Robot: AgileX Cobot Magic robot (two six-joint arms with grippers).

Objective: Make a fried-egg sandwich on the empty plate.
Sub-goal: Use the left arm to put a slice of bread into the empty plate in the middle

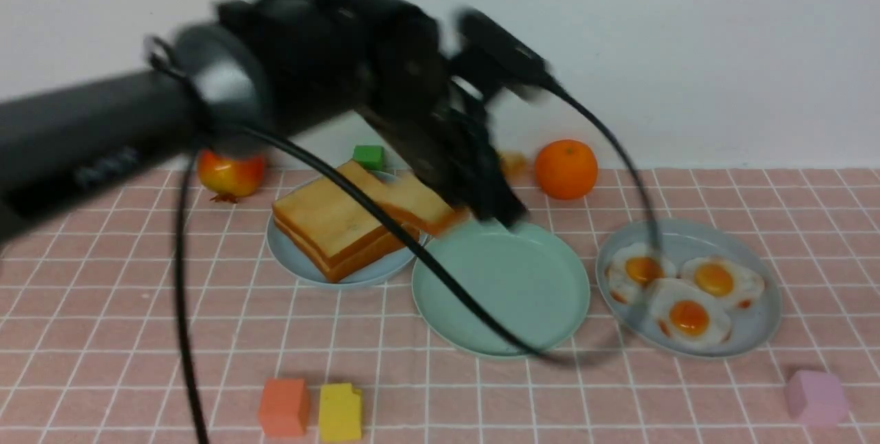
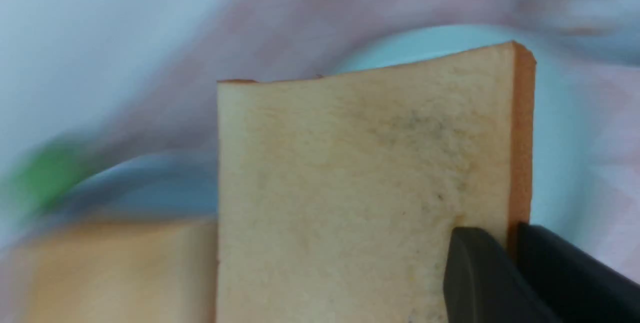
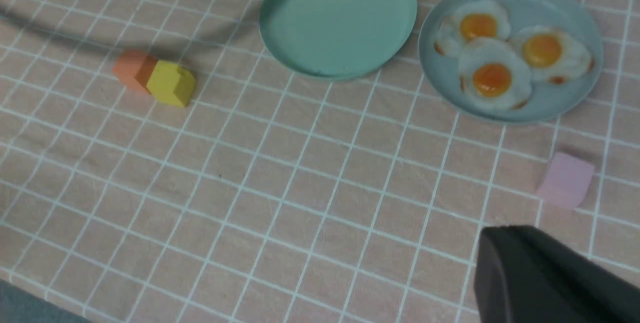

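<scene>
- Covering the table, a pink cloth (image 1: 756, 396) with white grid lines is running back to a plain white wall (image 1: 687, 52)
- An orange (image 1: 566, 169), a red fruit (image 1: 230, 174) and a green block (image 1: 368, 156) are sitting near the wall; an orange block (image 1: 283, 406) and a yellow block (image 1: 339, 412) are lying side by side at the near edge, with a pink block (image 1: 816, 397) far to the right
- The left gripper (image 1: 498, 207) is clamping a slice (image 1: 419, 200) by one edge and holding it tilted between the toast stack (image 1: 330, 224) and the teal plate (image 1: 522, 279), the gripped end sitting over that plate's far-left rim
- The teal plate is lying bare in the middle, just beside the egg plate (image 1: 756, 327) carrying three eggs (image 1: 687, 317)
- The left wrist view is showing black fingers (image 2: 480, 273) pinching the slice's crust, which the front view is blurring
- Only the right wrist view is showing the right gripper (image 3: 500, 248), hanging over the cloth near the pink block with its jaws closed together
</scene>
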